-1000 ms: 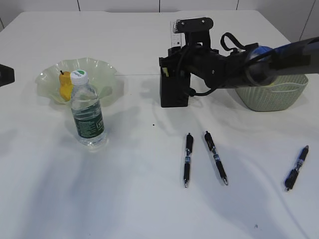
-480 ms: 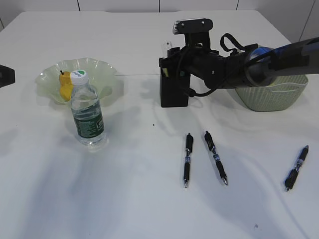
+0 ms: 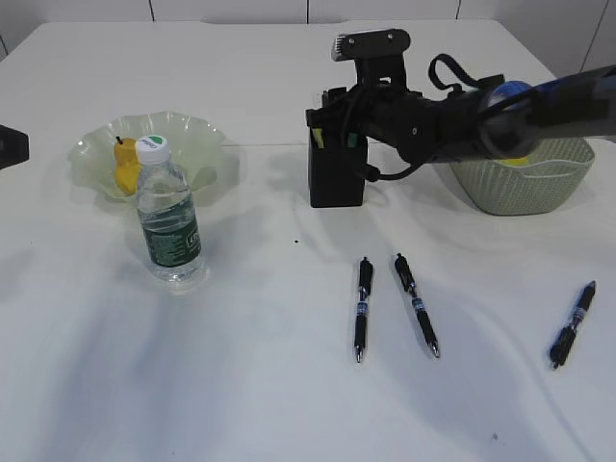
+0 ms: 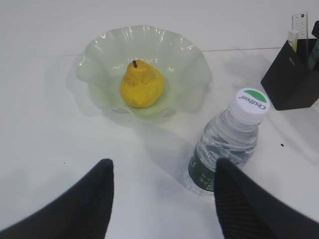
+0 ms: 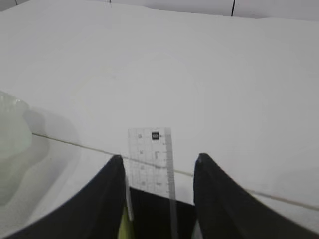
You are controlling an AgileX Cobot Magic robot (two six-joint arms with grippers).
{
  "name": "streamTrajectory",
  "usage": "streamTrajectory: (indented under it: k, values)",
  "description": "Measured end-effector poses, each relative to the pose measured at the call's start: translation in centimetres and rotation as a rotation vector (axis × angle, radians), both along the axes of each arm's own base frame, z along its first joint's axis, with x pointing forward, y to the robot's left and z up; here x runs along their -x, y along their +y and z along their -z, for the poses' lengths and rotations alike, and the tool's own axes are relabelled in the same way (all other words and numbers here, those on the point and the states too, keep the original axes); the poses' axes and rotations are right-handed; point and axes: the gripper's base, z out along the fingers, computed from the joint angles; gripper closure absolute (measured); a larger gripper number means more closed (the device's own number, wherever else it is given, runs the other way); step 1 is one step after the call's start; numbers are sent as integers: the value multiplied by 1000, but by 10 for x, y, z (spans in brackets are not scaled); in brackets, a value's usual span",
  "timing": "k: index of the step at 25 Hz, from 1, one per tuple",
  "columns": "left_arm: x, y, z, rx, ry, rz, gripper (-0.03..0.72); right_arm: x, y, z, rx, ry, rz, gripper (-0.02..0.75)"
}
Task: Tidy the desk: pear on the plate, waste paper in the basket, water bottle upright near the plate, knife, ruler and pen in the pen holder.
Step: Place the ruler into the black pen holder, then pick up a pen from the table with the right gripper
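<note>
Ruler (image 5: 151,162) stands in the holder (image 3: 336,171) between my right gripper's (image 5: 159,172) parted fingers; pear (image 4: 141,84) fills the plate (image 4: 187,59) beyond my open left gripper (image 4: 162,172).

ruler (image 5: 151,162) base hidden, basket (image 3: 539,183) contents unclear

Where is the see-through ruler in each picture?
Exterior view: hidden behind the right gripper, over the pen holder.
Left wrist view: ruler at the top right edge, sticking out of the pen holder.
Right wrist view: bottom middle, between the fingers.
Shared landmark: the black pen holder.
</note>
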Motion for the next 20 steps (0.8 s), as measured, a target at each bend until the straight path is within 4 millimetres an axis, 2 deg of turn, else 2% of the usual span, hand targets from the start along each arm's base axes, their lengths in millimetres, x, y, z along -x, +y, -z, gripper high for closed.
streamTrajectory:
  k: [4, 8, 13, 20]
  values:
    - [0, 0, 0, 0, 0, 0, 241, 9, -1, -38, 27, -2, -34, 400]
    - [0, 0, 0, 0, 0, 0, 241, 24, -3, -64, 68, 117, -72, 400]
    - [0, 0, 0, 0, -1, 0, 241, 51, -9, -91, 138, 311, -120, 399]
    - [0, 0, 0, 0, -1, 0, 241, 92, -21, -137, 205, 466, -153, 396]
